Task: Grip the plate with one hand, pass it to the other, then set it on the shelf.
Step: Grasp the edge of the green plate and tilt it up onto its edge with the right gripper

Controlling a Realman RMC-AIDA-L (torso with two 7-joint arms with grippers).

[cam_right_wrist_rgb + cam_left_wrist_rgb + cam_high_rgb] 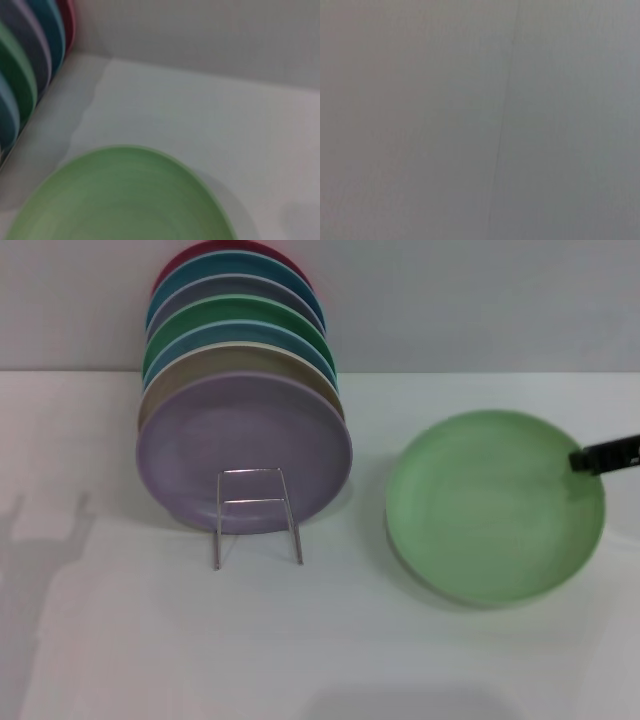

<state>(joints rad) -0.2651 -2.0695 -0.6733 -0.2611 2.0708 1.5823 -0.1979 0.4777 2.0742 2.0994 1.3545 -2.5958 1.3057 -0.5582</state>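
Observation:
The light pastel-green plate (490, 505) is on the right side of the white table, and part of it fills the near side of the right wrist view (120, 200). My right gripper (603, 455) reaches in from the right edge of the head view, and its black tip is over the plate's right rim. It grips the rim. The silver wire shelf (258, 515) stands left of centre and holds several upright plates. My left gripper is out of view; the left wrist view shows only a plain grey surface.
A lavender plate (245, 445) stands at the front of the rack. Behind it are tan, blue, dark green (240, 315), grey-purple, teal and red plates. A grey wall (480, 300) runs behind the white table (320, 640).

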